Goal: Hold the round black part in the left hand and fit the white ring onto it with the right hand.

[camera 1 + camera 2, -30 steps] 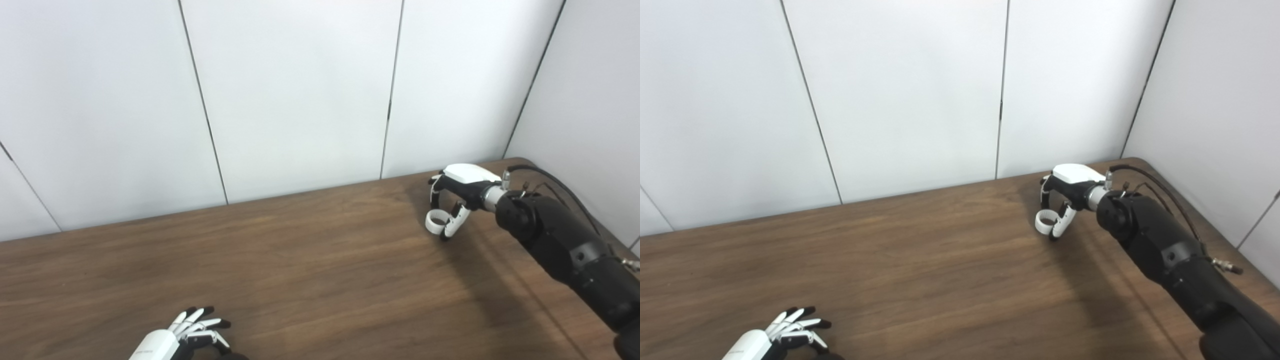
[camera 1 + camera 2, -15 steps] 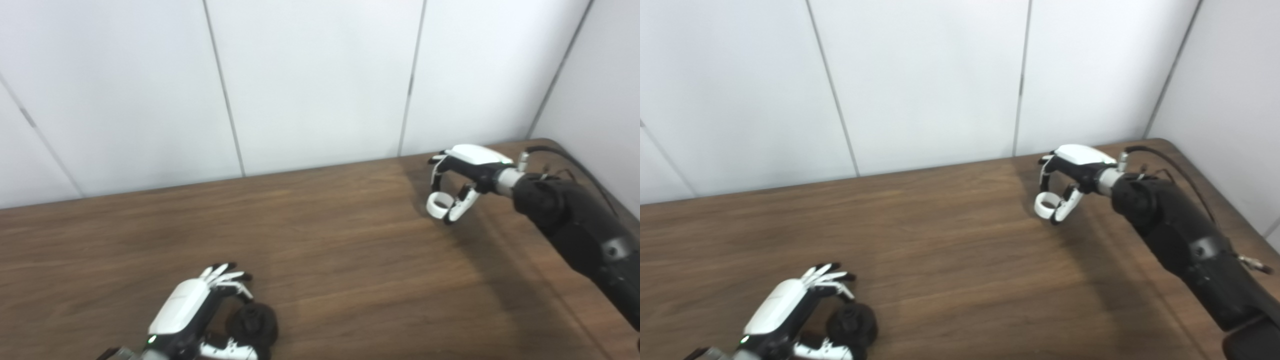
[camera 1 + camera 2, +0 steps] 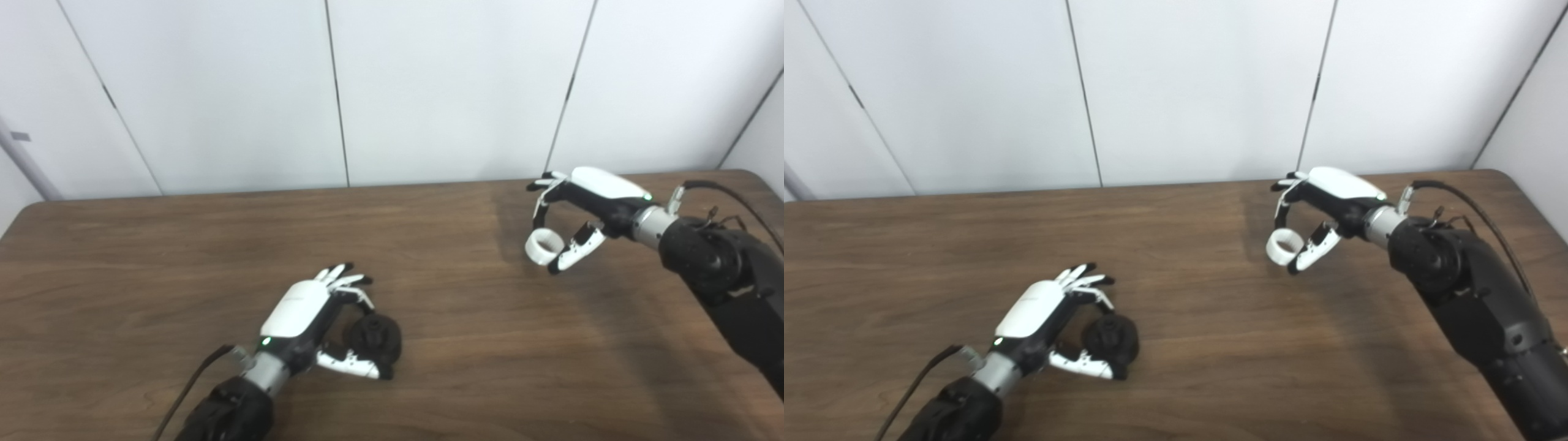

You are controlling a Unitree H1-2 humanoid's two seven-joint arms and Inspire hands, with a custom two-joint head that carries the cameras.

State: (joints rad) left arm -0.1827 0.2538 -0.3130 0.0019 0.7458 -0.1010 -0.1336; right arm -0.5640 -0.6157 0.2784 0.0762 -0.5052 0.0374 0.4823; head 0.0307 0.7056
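The round black part (image 3: 375,337) is held in my left hand near the front, left of centre. My left hand (image 3: 309,318) cups it from the left. Its thumb rests along the part's near edge, and its index fingertip presses the part's far side, while the other fingers spread out. At the right back, my right hand (image 3: 579,211) holds the white ring (image 3: 544,245) pinched between a fingertip and the thumb. The ring hangs a little above the table. In the right eye view the ring (image 3: 1283,245) and the black part (image 3: 1110,337) stand far apart.
White wall panels (image 3: 441,86) rise right behind the table's far edge. The right arm (image 3: 723,269) lies over the table's right side with a cable looping behind it. A cable trails from the left wrist (image 3: 190,386).
The camera has swung left and down, so the left hand and black part now show in full. The right hand has moved the ring to the left and a little up.
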